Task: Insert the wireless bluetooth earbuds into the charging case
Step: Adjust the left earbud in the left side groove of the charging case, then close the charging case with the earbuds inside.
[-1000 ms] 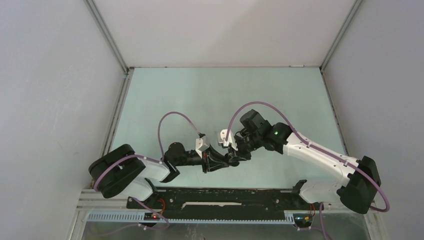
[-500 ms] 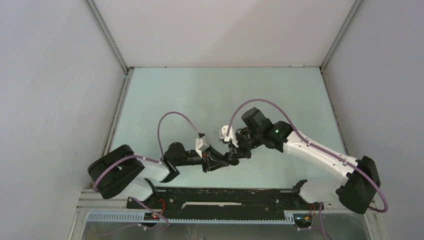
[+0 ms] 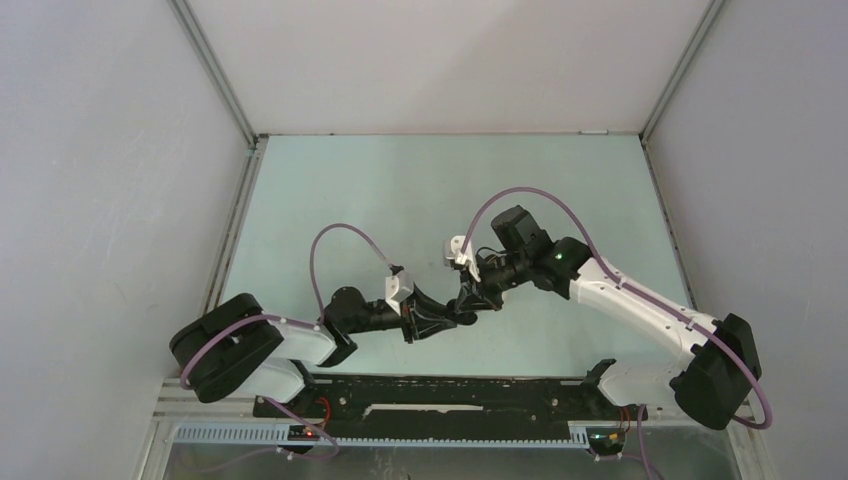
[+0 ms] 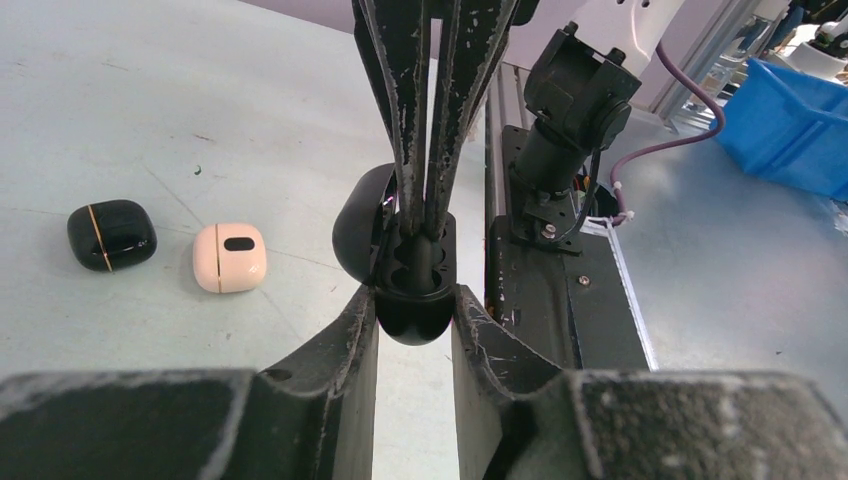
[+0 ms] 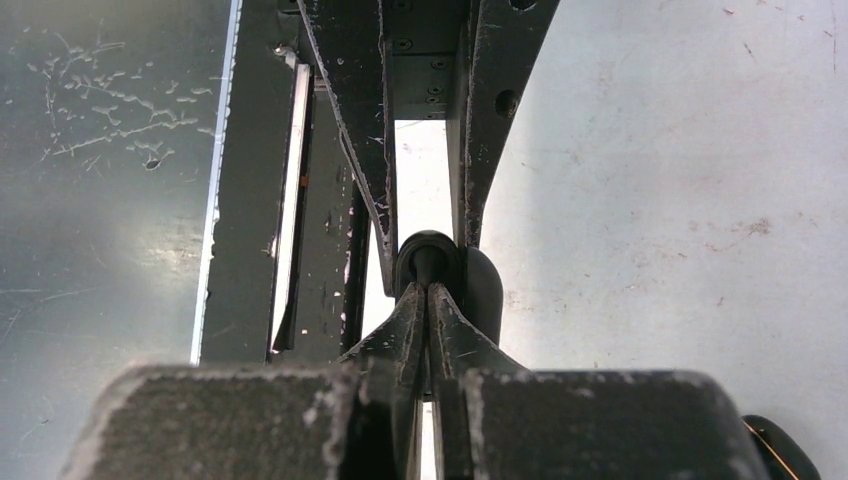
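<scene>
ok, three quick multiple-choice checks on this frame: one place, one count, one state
1. Where is the open black case?
A) set down loose
B) between the left claw's fingers
C) in a blue bin

2. How many closed cases lie on the table in the left wrist view?
A) one
B) four
C) two

3. The right claw is:
A) shut, tips at the open case
B) wide open
C) out of view

Key:
1 B: the left claw's fingers press it from both sides.
2 C: a black case and a white case lie side by side.
3 A: its fingers meet with no gap at the case's mouth.
</scene>
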Tool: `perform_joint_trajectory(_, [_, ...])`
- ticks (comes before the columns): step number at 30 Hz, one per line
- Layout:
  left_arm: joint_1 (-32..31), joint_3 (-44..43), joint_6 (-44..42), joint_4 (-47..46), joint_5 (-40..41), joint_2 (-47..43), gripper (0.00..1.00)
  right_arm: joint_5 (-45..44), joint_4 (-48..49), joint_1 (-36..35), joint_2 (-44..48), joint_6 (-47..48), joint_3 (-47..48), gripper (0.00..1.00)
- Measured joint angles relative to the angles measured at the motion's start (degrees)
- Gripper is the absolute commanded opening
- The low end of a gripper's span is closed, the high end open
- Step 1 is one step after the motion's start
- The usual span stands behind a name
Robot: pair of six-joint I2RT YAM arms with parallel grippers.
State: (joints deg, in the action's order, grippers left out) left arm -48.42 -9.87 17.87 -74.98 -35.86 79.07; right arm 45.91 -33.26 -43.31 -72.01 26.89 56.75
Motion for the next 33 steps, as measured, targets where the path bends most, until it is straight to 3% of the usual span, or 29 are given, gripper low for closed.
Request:
perform_joint_trajectory(5, [0.00,0.13,0.00,-0.37,0.37,-0.02,0.00,-0.28,0.66,-0.02,-0.02,-0.79,-0.02,0.26])
perform_joint_trajectory(12, [0.00,0.13,0.02,-0.37,0.96,-0.02,0.00,-0.09,-0.37,1.25,4.98,0.85,-0.02,0.37])
perform_joint_trajectory(17, [0.00,0.13,0.02,-0.37,0.94,-0.02,0.00,0.92,-1.86,5.53,10.51,2.21,-0.02,0.56])
perform_joint_trajectory(27, [0.00,0.13,0.02,-0.37,0.57,-0.02,0.00,0.94,-0.83,7.54,2.73,2.08,-1.86,0.62])
perform_joint_trajectory(33, [0.31,0.13,0.17,-0.35,1.44,0.04,0.00,2.75,-2.80,4.85,0.61,4.09,-1.95,0.67])
